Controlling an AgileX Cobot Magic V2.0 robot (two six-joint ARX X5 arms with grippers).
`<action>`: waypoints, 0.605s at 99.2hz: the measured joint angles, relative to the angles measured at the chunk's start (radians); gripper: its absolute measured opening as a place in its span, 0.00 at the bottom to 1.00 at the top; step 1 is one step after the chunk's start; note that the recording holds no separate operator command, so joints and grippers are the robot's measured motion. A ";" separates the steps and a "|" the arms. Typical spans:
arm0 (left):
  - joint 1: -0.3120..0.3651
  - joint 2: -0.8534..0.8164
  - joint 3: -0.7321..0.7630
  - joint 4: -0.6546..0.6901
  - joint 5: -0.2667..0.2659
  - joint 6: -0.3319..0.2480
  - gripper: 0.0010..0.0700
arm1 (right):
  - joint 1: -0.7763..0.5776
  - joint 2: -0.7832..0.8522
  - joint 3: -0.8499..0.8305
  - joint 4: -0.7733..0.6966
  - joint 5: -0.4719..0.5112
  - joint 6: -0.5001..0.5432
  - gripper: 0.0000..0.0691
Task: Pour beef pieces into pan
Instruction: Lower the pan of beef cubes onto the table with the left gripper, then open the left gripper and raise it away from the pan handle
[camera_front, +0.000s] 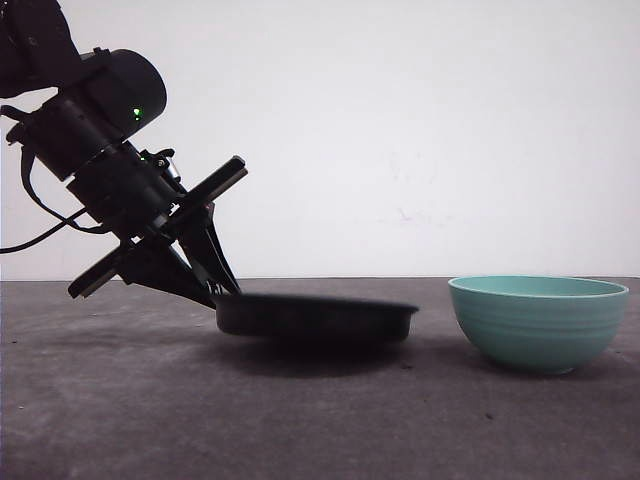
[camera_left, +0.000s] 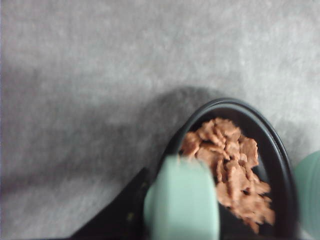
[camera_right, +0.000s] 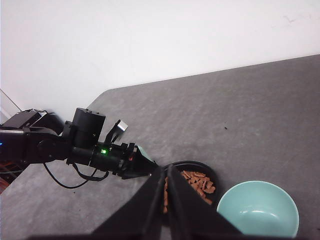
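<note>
Beef pieces (camera_right: 199, 182) fill the pan (camera_right: 212, 176) beside a teal bowl (camera_right: 258, 210).

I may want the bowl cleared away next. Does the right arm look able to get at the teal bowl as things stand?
Probably yes. The right gripper hangs above the table, fingers together, and the teal bowl sits just beside it, empty and uncovered. The left gripper is at the pan handle on the far side, out of that path.
</note>
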 joint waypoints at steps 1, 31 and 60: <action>0.000 0.000 0.000 -0.002 -0.001 0.000 0.20 | 0.000 0.000 0.000 0.000 0.000 0.000 0.01; -0.001 -0.049 0.000 -0.013 -0.035 -0.007 0.85 | 0.000 0.034 0.000 0.001 0.002 -0.002 0.01; -0.001 -0.414 0.000 -0.116 -0.282 0.075 0.99 | 0.000 0.059 0.000 0.027 0.143 -0.079 0.01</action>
